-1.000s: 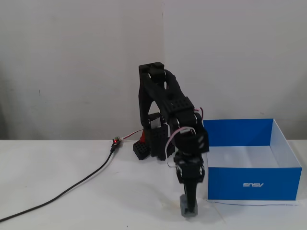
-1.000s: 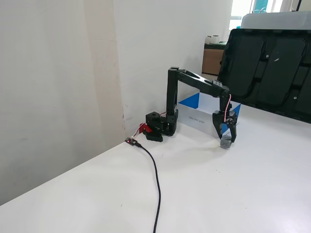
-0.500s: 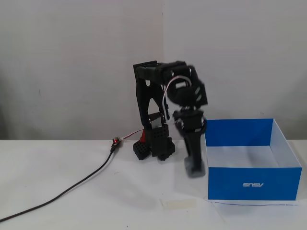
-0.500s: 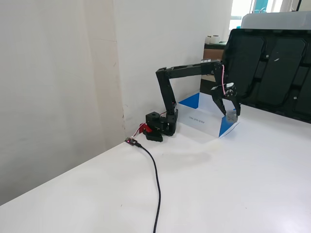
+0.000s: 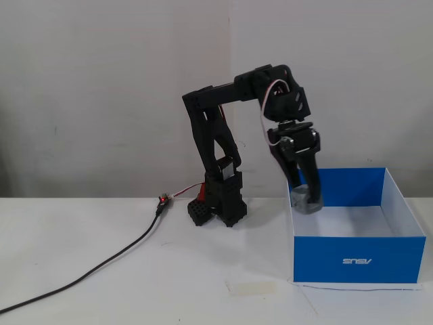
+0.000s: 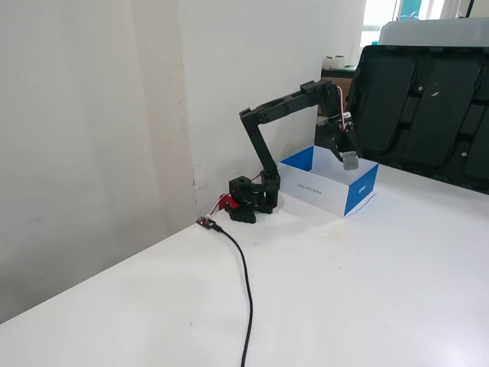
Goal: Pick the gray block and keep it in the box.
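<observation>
While our black arm (image 5: 223,135) reaches out from its base at the back of the white table (image 5: 101,271), our gripper (image 5: 306,201) hangs in the air with its 2 fingers clamped on the gray block (image 5: 304,202). We hold the block clear of every surface, just above the near left part of the box (image 5: 358,261) in a fixed view taken from the front. In a fixed view taken from the side, the same block (image 6: 350,160) shows as a small pale cube at the tip of our gripper (image 6: 349,158), above the box's inside.

We see the box (image 6: 325,187) as a wide, shallow tray, blue on its front wall and inside its back wall, and white on its sides and floor. Its front wall carries a white logo, printed upside down. It sits on the table to the right of our arm's base in the front view, close beside it but not touching as far as we can tell.

We see a black cable (image 5: 95,267) running from a small plug near the base, across the table toward the lower left of the front view. We see a pale flat strip of tape (image 5: 253,288) lying on the table in front of the box's left corner, well below the gripper. Behind us stands a plain pale wall (image 5: 101,88).
</observation>
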